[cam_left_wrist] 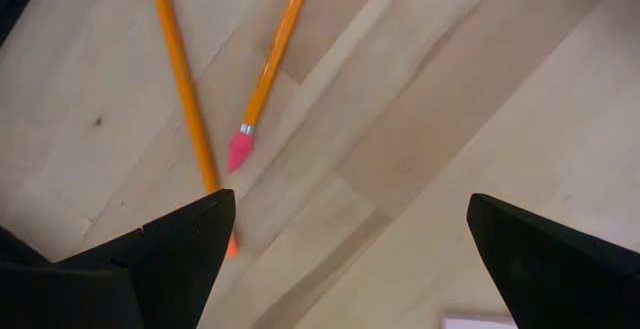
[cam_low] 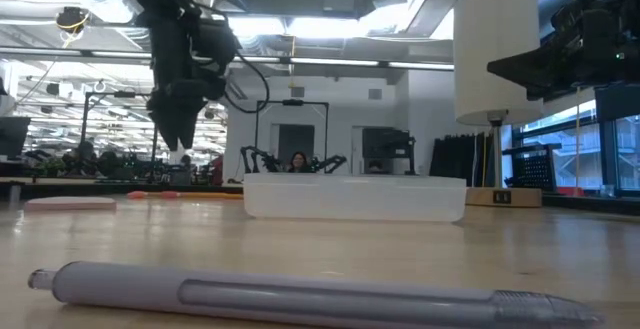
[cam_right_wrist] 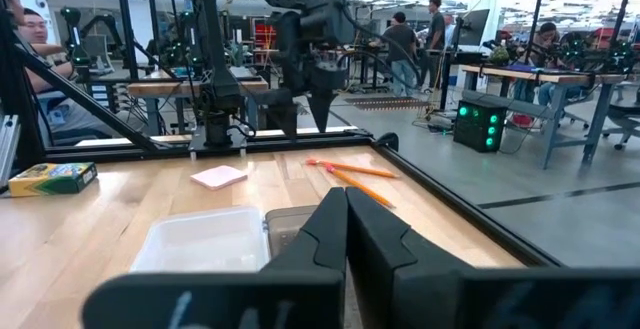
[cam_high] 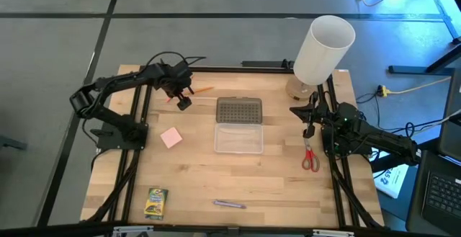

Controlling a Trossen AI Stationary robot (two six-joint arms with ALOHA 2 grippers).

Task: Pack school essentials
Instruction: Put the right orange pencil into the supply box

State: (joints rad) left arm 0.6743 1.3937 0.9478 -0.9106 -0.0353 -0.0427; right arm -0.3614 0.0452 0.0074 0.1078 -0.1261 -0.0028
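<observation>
Left gripper (cam_high: 183, 97) hangs spread wide above the two orange pencils (cam_left_wrist: 215, 89) at the table's (cam_high: 288, 183) eleven o'clock, grasping nothing. Right gripper (cam_high: 310, 125) waits clenched at three o'clock, just above the scissors (cam_high: 310, 158). Crayon box (cam_high: 155, 202) at seven; its label looks unreadable

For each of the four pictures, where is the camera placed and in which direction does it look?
High: above the table, straight down; both arms, open case, eraser, scissors.
Low: at tabletop height, level across; pen nearest, left gripper hanging.
Left wrist: on the left arm, looking down past its open fingers at two pencils.
Right wrist: on the right arm, level across past its shut fingers.
Shared: right wrist and high views both show the crayon box.
</observation>
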